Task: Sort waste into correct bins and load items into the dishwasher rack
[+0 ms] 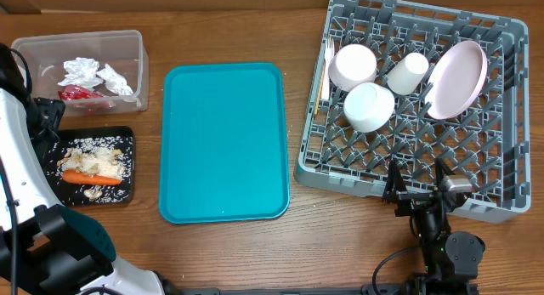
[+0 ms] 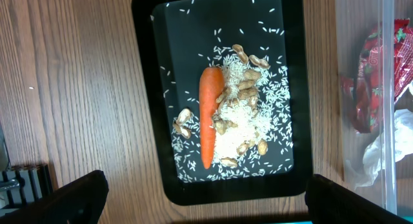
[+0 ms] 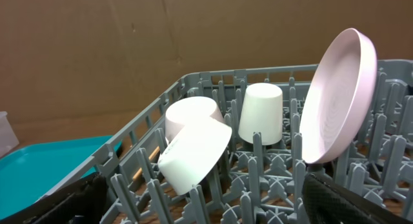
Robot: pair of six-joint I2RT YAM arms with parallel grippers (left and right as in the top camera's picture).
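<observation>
The clear tub (image 1: pixel 140 65) holds white napkins (image 1: pixel 85 72) and a red wrapper (image 1: pixel 78 93). The black tray (image 1: pixel 126 133) holds an orange carrot (image 2: pixel 208 114) and rice scraps (image 2: pixel 242 124). The grey rack (image 1: pixel 340 178) holds two white bowls (image 1: pixel 353 65) (image 1: pixel 369 106), a cup (image 1: pixel 408 72), an upright plate (image 1: pixel 456 78), a fork (image 1: pixel 328 57) and a wooden stick (image 1: pixel 320 89). My left gripper (image 2: pixel 206 208) is open and empty, high above the black tray's (image 2: pixel 145 88) near end. My right gripper (image 1: pixel 418 186) is open and empty at the rack's front edge, facing the bowls (image 3: pixel 193 153).
A flat teal serving tray (image 1: pixel 223 142) lies between the bins and the rack, with nothing on it. One tiny white speck lies on the wood around the black tray. The tub's wall (image 2: pixel 387 88) stands right of the black tray in the left wrist view.
</observation>
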